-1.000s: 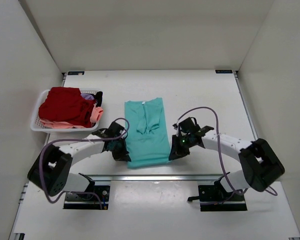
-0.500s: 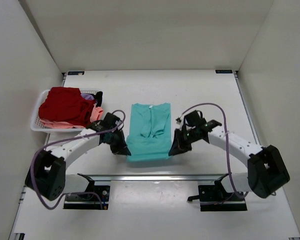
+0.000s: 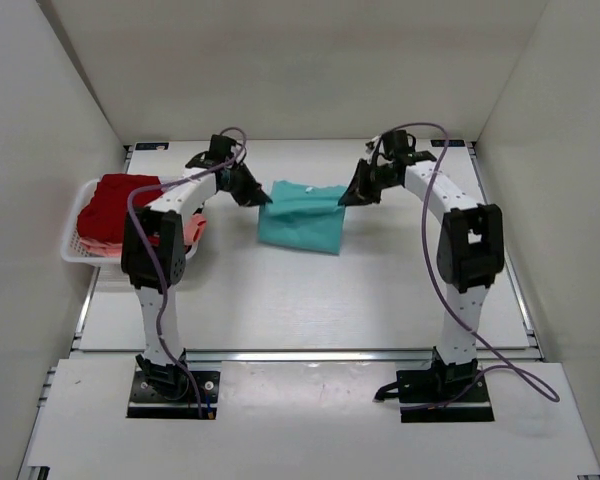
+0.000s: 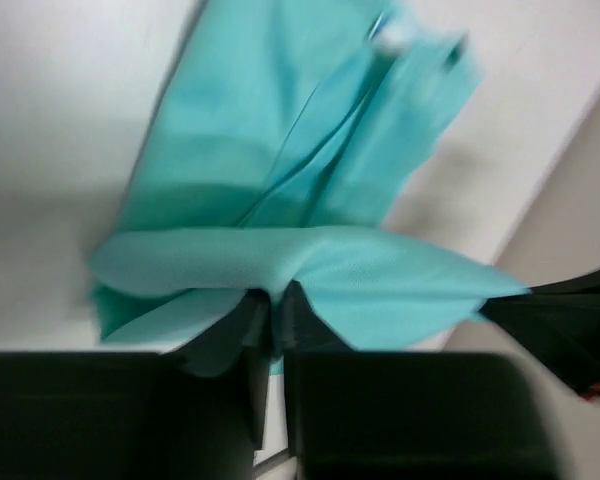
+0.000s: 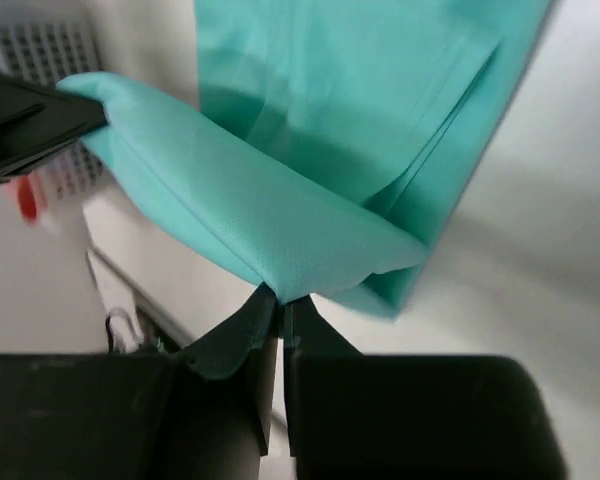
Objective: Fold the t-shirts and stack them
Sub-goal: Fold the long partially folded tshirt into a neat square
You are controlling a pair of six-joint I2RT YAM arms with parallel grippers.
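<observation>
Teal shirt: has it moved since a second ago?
Yes. The teal shirt moved toward the far wall; its near edge now sits level with the white basket.

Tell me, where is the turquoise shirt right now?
In the top view, the teal t-shirt is at the far middle of the table, pinched between the left tool and the right tool, with the white basket to its left.

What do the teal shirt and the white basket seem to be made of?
The teal shirt looks like thin, matte cloth, woven or knit: a fine dotted texture shows up close, and it hangs in soft folds. The white basket looks like rigid, smooth plastic: its wall is a regular grid of small holes in the right wrist view.
</observation>
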